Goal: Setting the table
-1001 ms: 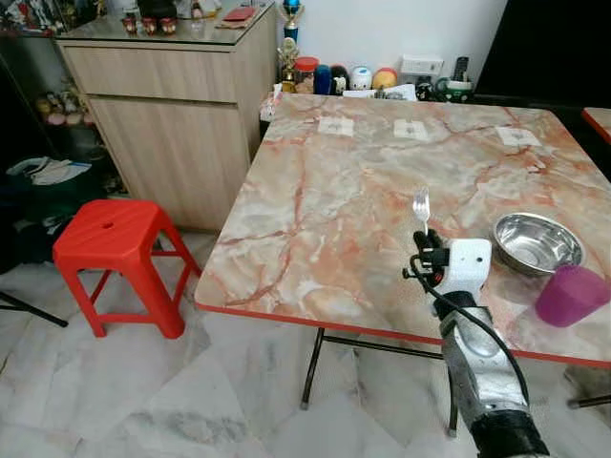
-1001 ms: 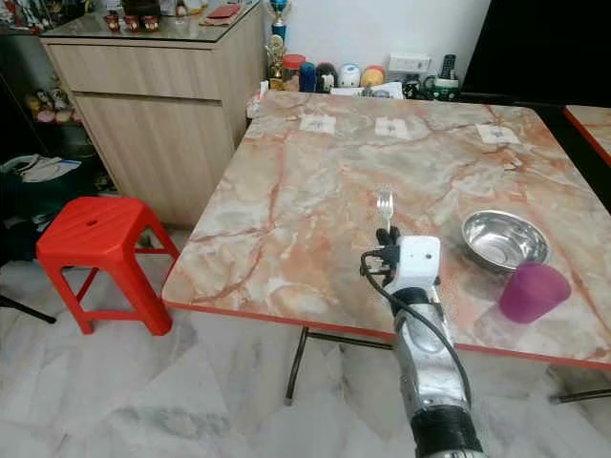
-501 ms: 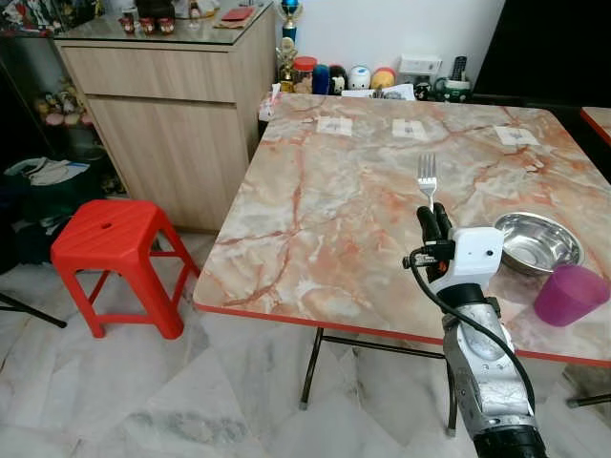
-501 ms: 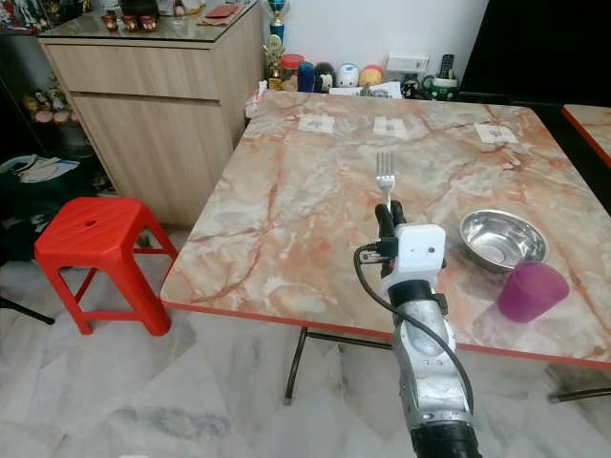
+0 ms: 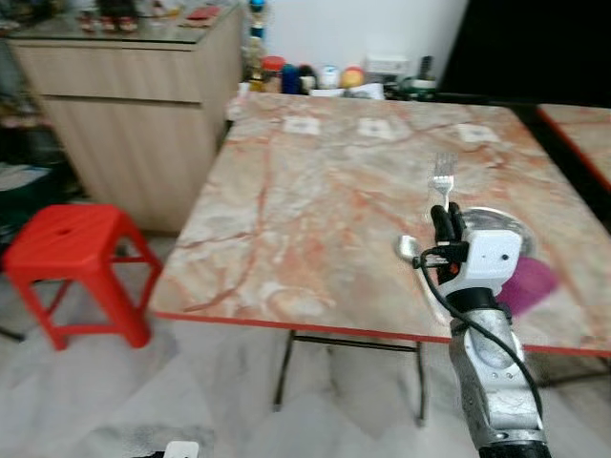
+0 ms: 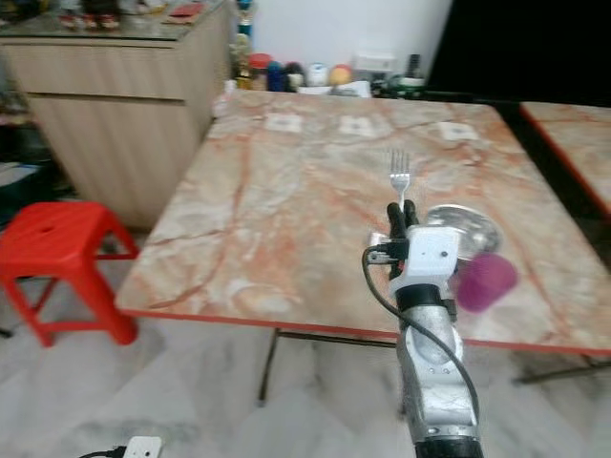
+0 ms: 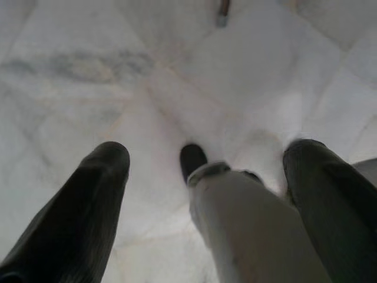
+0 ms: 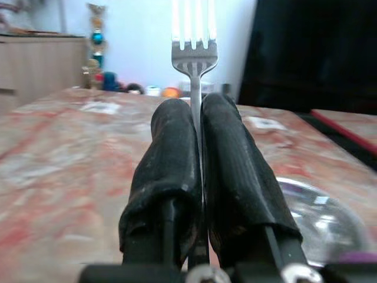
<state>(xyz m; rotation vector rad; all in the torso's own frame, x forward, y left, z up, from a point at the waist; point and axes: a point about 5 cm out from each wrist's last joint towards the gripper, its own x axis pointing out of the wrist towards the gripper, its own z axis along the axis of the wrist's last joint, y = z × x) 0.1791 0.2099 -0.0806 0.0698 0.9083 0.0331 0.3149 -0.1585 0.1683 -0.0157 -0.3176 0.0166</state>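
Blocking steel bowl (image 6: 468,225) and purple cup (image 6: 485,281): right tool (image 6: 405,215) pinching fork (image 6: 399,175).

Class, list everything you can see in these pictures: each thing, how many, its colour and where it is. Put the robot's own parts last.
fork: one, silver, upright, tines up, clamped in the right gripper.
steel bowl: one, silver, on the table behind the right gripper.
purple cup: one, on the table near its front edge.
tables: two, orange marble pattern, red edge.
stool: one, red, on the floor left of the table.
cabinet: one, pale wood, behind the stool.
small jars and figures: several, mixed colours, beyond the table's far edge.
right gripper: black fingers, raised over the table.
left gripper: black fingers apart, over the floor.
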